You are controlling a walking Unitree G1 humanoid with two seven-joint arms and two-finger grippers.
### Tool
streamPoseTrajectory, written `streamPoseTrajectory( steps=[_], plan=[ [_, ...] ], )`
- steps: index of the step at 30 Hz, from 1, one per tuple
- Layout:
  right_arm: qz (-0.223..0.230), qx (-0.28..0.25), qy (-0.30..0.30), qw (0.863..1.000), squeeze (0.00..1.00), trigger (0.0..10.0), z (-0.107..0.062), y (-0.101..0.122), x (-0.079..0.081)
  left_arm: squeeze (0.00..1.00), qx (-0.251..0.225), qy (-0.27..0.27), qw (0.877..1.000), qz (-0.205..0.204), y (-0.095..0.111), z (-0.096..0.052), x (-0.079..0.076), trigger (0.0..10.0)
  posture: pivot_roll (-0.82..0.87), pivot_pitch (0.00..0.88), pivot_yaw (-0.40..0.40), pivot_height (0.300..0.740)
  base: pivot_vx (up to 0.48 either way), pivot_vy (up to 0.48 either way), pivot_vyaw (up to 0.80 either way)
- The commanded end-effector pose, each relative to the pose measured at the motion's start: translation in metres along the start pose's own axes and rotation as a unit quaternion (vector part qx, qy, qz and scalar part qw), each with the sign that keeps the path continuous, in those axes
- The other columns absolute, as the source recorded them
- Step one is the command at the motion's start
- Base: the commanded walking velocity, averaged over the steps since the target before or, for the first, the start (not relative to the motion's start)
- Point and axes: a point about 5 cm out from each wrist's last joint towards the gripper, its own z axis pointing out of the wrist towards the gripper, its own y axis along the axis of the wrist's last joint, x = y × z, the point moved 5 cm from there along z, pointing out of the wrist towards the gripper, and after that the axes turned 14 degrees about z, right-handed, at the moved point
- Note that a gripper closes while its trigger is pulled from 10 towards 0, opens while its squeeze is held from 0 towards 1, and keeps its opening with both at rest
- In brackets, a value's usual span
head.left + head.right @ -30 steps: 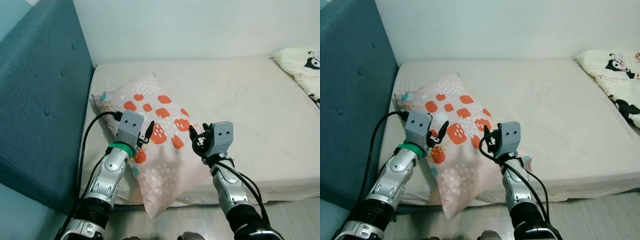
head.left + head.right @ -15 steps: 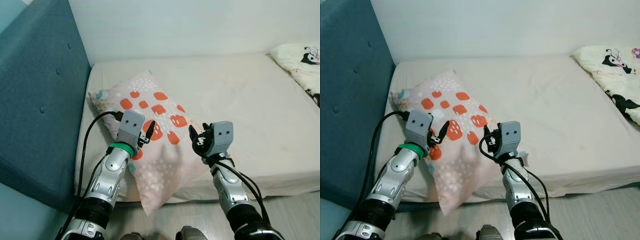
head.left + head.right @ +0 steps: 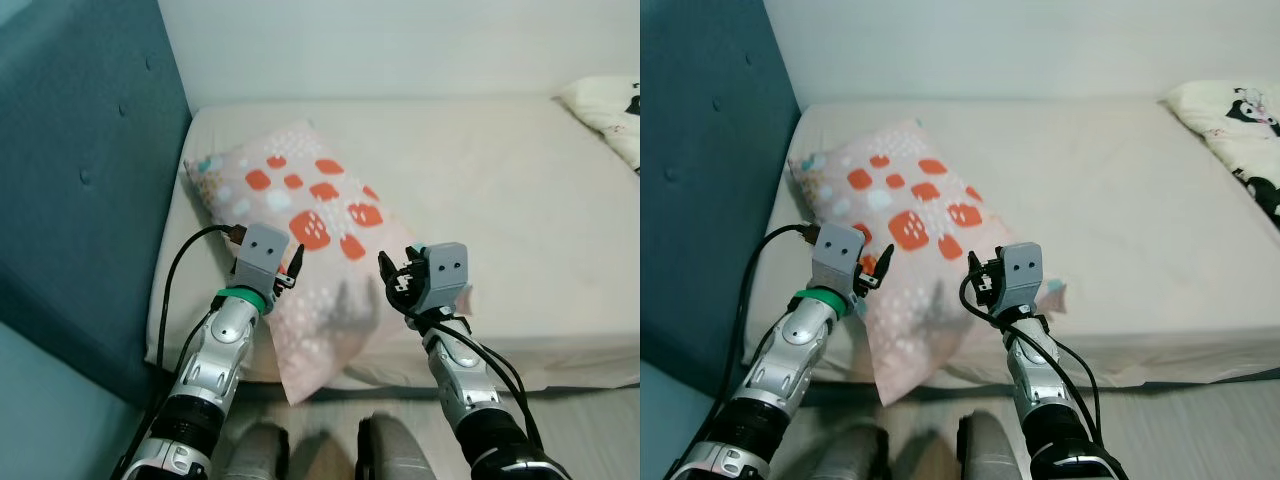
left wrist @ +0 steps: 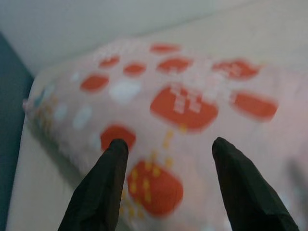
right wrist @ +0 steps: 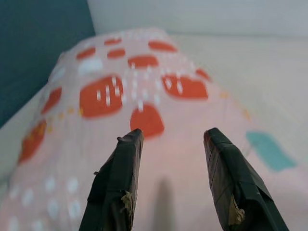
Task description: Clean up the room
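A pink pillow (image 3: 318,225) with orange-red patches lies slantwise on the left part of the bed, and its lower corner hangs over the front edge. My left gripper (image 3: 291,266) hovers open at the pillow's left side, near the front edge. In the left wrist view the pillow (image 4: 183,106) lies just beyond the left gripper (image 4: 169,143), with nothing between its fingers. My right gripper (image 3: 392,276) is open over the pillow's right side. The right wrist view shows the pillow (image 5: 144,101) close under the right gripper (image 5: 173,132).
The cream mattress (image 3: 510,190) stretches to the right. A teal padded headboard (image 3: 80,150) stands along the left. A cartoon-print blanket (image 3: 1240,115) lies at the far right corner. My feet (image 3: 392,452) stand on the grey floor before the bed.
The whole picture has shifted, so the camera moved. My grippers now hover nearer the pillow's front end, and my feet show more. Both grippers stay open and the pillow lies where it was.
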Motion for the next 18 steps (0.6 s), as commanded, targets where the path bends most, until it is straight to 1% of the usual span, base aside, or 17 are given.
streamPoseTrajectory(
  steps=[1, 3, 4, 6, 7, 8, 9, 10, 11, 12, 13, 14, 15, 16, 17, 18],
  plan=[
    [0.007, 0.010, -0.001, 1.000, 0.00, 10.0, -0.002, -0.006, 0.001, 0.00, 0.028, 0.004, 1.000, 0.001, -0.012, -0.002, 0.002, 10.0, 0.00, 0.000, 0.037, 0.589, 0.000, 0.000, 0.00],
    [0.007, 0.010, 0.000, 1.000, 0.00, 10.0, -0.003, -0.006, 0.001, 0.00, 0.036, 0.010, 0.999, -0.005, -0.015, -0.003, 0.005, 10.0, 0.00, 0.000, 0.038, 0.579, 0.000, 0.000, 0.00],
    [-0.011, 0.011, 0.004, 1.000, 0.00, 10.0, -0.002, -0.005, 0.001, 0.00, 0.043, 0.012, 0.999, -0.018, -0.016, -0.004, 0.006, 10.0, 0.00, 0.000, 0.037, 0.579, 0.000, 0.000, 0.00],
    [-0.034, 0.013, 0.008, 0.999, 0.00, 10.0, -0.002, -0.003, 0.001, 0.00, 0.051, 0.014, 0.998, -0.034, -0.017, -0.004, 0.008, 10.0, 0.00, 0.000, 0.037, 0.579, 0.000, 0.000, 0.00],
    [-0.068, 0.015, 0.018, 0.997, 0.00, 10.0, -0.001, -0.001, 0.003, 0.00, 0.056, 0.009, 0.997, -0.060, -0.018, -0.005, 0.008, 10.0, 0.00, 0.000, 0.037, 0.579, 0.000, 0.000, 0.00],
    [-0.091, 0.016, 0.025, 0.995, 0.00, 10.0, 0.000, 0.000, 0.004, 0.00, 0.059, 0.006, 0.995, -0.077, -0.018, -0.005, 0.007, 10.0, 0.00, 0.000, 0.037, 0.579, 0.000, 0.000, 0.00],
    [-0.140, 0.009, 0.037, 0.989, 0.00, 10.0, 0.001, 0.007, 0.004, 0.09, 0.060, -0.010, 0.991, -0.116, -0.016, -0.006, 0.005, 10.0, 0.00, 0.000, 0.036, 0.579, 0.000, 0.000, 0.00],
    [-0.175, -0.003, 0.044, 0.984, 0.00, 10.0, 0.003, 0.015, 0.005, 0.31, 0.061, -0.023, 0.987, -0.147, -0.014, -0.007, 0.004, 10.0, 0.00, 0.000, 0.035, 0.579, 0.000, 0.000, 0.00],
    [-0.175, -0.003, 0.044, 0.984, 0.00, 10.0, 0.003, 0.015, 0.005, 0.31, 0.061, -0.023, 0.987, -0.147, -0.014, -0.007, 0.004, 10.0, 0.00, 0.000, 0.035, 0.579, 0.000, 0.000, 0.00],
    [-0.193, -0.011, 0.047, 0.980, 0.00, 10.0, 0.004, 0.020, 0.005, 0.31, 0.061, -0.030, 0.984, -0.164, -0.013, -0.008, 0.003, 10.0, 0.00, 0.000, 0.035, 0.579, 0.000, 0.000, 0.00],
    [-0.206, -0.025, 0.046, 0.977, 0.00, 10.0, 0.005, 0.028, 0.004, 1.00, 0.064, -0.039, 0.979, -0.192, -0.013, -0.007, 0.002, 10.0, 0.01, 0.000, 0.035, 0.579, 0.000, 0.000, 0.00],
    [-0.212, -0.039, 0.044, 0.975, 0.00, 10.0, 0.006, 0.036, 0.003, 1.00, 0.067, -0.045, 0.974, -0.210, -0.012, -0.007, 0.001, 10.0, 0.01, 0.000, 0.035, 0.579, 0.000, 0.000, 0.00],
    [-0.212, -0.039, 0.044, 0.975, 0.00, 10.0, 0.006, 0.036, 0.003, 1.00, 0.067, -0.045, 0.974, -0.210, -0.012, -0.007, 0.001, 10.0, 0.01, 0.000, 0.035, 0.579, 0.000, 0.000, 0.00],
    [-0.227, -0.069, 0.044, 0.971, 0.00, 10.0, 0.007, 0.052, 0.003, 1.00, 0.070, -0.049, 0.965, -0.249, -0.011, -0.006, 0.002, 10.0, 0.00, 0.009, 0.038, 0.579, 0.000, 0.000, 0.00],
    [-0.244, -0.086, 0.051, 0.965, 0.00, 10.0, 0.007, 0.060, 0.006, 1.00, 0.071, -0.048, 0.957, -0.276, -0.009, -0.006, 0.004, 10.0, 0.00, 0.020, 0.040, 0.579, 0.000, 0.000, 0.00],
    [-0.244, -0.086, 0.051, 0.965, 0.00, 10.0, 0.007, 0.060, 0.006, 1.00, 0.071, -0.048, 0.957, -0.276, -0.009, -0.006, 0.004, 10.0, 0.00, 0.020, 0.040, 0.579, 0.000, 0.000, 0.00]
  ],
)
